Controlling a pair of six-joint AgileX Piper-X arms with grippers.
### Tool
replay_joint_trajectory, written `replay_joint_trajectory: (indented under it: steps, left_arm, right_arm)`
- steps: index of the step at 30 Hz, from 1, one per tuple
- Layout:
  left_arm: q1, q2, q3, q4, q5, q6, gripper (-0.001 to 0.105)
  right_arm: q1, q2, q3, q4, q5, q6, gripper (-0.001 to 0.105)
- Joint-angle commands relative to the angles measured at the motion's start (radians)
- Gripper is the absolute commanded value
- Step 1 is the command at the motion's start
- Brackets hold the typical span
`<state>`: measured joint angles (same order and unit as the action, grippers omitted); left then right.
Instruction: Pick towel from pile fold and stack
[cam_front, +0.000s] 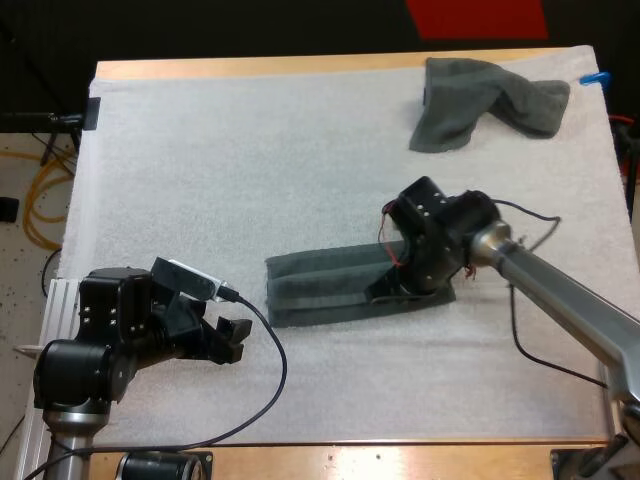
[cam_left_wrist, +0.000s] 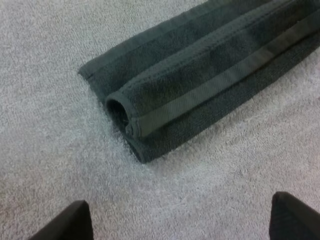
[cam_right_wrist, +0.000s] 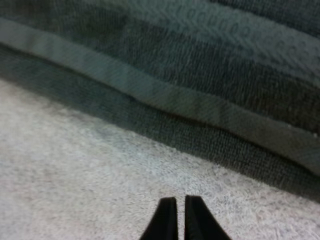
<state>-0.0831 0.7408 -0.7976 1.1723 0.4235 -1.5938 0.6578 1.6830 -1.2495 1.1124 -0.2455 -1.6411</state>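
The folded towel lies at the centre of the high view, its long axis running left to right (rising slightly rightward). The right gripper is at its right end, fingers together on nothing, just off the hem over the white mat. The left gripper, lower left, is wide open and faces the towel's left end from nearby. A crumpled towel lies upper right. The right wrist hides whether its fingertips touch the cloth.

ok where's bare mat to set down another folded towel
The far side of the mat, from its left edge to the crumpled towel, is bare. So is the near strip in front of the folded towel. Crowded: that towel's right end, where the right hand sits, and near left by the left hand.
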Motion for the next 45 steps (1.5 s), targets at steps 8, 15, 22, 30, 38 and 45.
replay_joint_trajectory:
  steps: [8, 15, 22, 30, 38, 45]
  left_arm:
    - [-0.004, -0.006, -0.008, 0.005, -0.01, 0.005, 0.07]
    - [-0.004, -0.006, -0.008, 0.003, -0.009, 0.005, 0.07]
    - [-0.004, -0.006, -0.008, 0.003, -0.001, 0.005, 0.07]
    - [-0.004, -0.006, -0.008, 0.003, -0.001, 0.005, 0.07]
    - [-0.004, -0.006, -0.008, 0.003, -0.001, 0.005, 0.07]
    - [-0.004, -0.006, -0.008, 0.003, -0.001, 0.005, 0.07]
  right_arm:
    - [0.008, 0.115, -0.028, 0.018, -0.061, -0.025, 0.0]
    - [0.034, 0.165, -0.028, -0.059, -0.072, -0.037, 0.0]
    - [0.034, 0.199, -0.028, -0.117, -0.069, -0.014, 0.0]
    - [0.034, 0.237, -0.028, -0.13, -0.063, -0.009, 0.0]
    - [0.034, 0.237, -0.03, -0.257, 0.116, -0.008, 0.0]
    - [0.032, 0.23, -0.108, -0.382, 0.179, 0.051, 0.0]
